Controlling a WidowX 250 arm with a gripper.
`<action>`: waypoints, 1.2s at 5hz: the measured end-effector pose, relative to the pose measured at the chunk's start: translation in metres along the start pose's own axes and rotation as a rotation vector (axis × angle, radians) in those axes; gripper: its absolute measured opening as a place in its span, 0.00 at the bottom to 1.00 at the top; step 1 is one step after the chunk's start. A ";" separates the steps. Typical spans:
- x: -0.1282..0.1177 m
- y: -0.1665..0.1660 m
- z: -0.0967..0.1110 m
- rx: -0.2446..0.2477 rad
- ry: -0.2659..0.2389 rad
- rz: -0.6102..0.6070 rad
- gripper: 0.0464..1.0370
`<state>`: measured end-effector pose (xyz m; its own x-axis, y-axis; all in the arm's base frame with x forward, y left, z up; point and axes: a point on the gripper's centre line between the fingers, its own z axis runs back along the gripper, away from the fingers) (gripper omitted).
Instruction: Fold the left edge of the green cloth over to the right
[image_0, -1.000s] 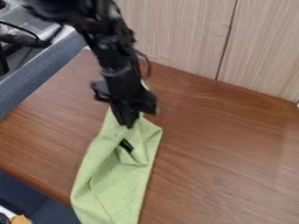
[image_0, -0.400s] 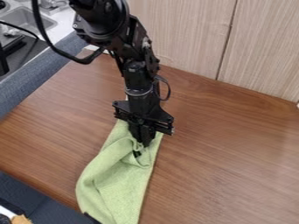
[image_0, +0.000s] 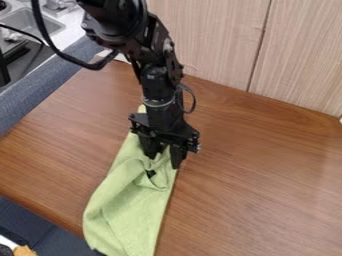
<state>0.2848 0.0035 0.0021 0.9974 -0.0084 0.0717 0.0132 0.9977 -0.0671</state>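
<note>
Looking down at a slant from above and this side of the gripper (image_0: 164, 157), facing the wood panels (image_0: 214, 45) behind it. Sitting fairly close, tbh, but catching tabletop (image_0: 267, 170) on both sides of it, plus a sink (image_0: 23, 20) way past its upper left.

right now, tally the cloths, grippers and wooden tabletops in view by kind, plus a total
Cloths: green cloth, 1
Grippers: black gripper, 1, at the cloth's upper part
Tabletops: brown wooden tabletop, 1
Total: 3

A long, pale green fabric cloth (image_0: 130, 215) lay rumpled and creased on the brown wooden table (image_0: 260, 170), its lower part across the edge.
</note>
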 end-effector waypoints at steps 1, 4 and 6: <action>0.004 -0.001 0.017 -0.003 -0.039 0.002 0.96; 0.002 -0.009 0.078 -0.027 -0.154 -0.024 0.96; -0.002 -0.003 0.101 -0.023 -0.200 -0.013 0.96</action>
